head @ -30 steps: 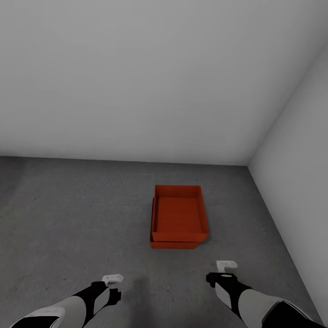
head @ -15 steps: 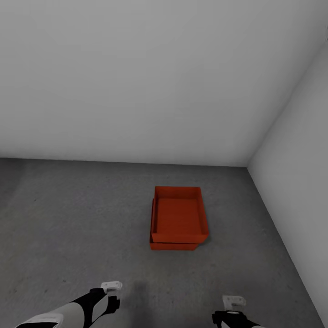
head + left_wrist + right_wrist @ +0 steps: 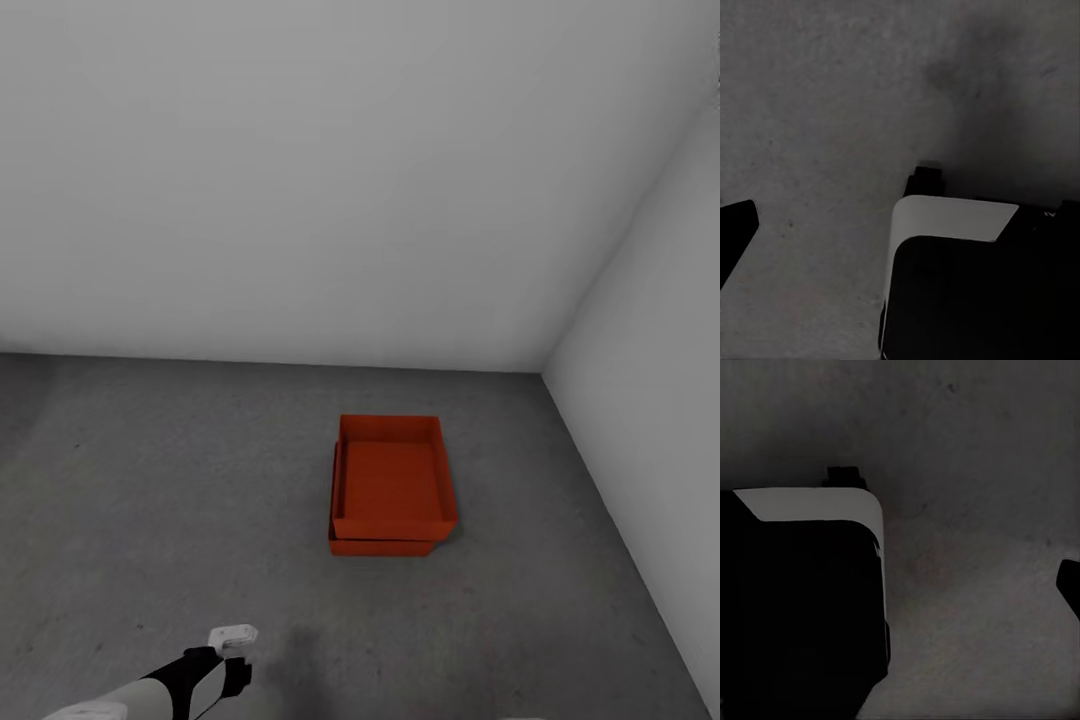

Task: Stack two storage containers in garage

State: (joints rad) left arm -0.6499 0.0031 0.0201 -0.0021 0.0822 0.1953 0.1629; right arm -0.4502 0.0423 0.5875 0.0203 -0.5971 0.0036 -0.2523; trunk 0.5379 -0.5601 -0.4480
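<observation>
Storage containers, two of them, are seen stacked in the head view: the upper container (image 3: 390, 478) is nested on the lower container (image 3: 380, 546), of which a thin orange-red strip is exposed along the near edge and the left side. Both are made of matte orange-red material, rectangular and lidless, with walls that taper inward toward the bottom. The bottom of the upper one is flat, and nothing is held inside it. The stack is set on the floor (image 3: 150, 480), a dull grey mottled concrete surface, near the corner where the plain white back wall (image 3: 300, 180) is met by the white side wall (image 3: 660, 380); the stack is kept apart from both walls. The left hand (image 3: 235, 648) is seen at the lower edge of the head view, well apart from the containers, with a white tip on a black wrist and a white forearm. In the left wrist view a black and white part of the robot (image 3: 967, 277) is shown over the concrete, and a similar black and white part (image 3: 802, 600) is shown in the right wrist view. Whether either hand is open or closed cannot be told from these views, though nothing appears to be held by the left one.
</observation>
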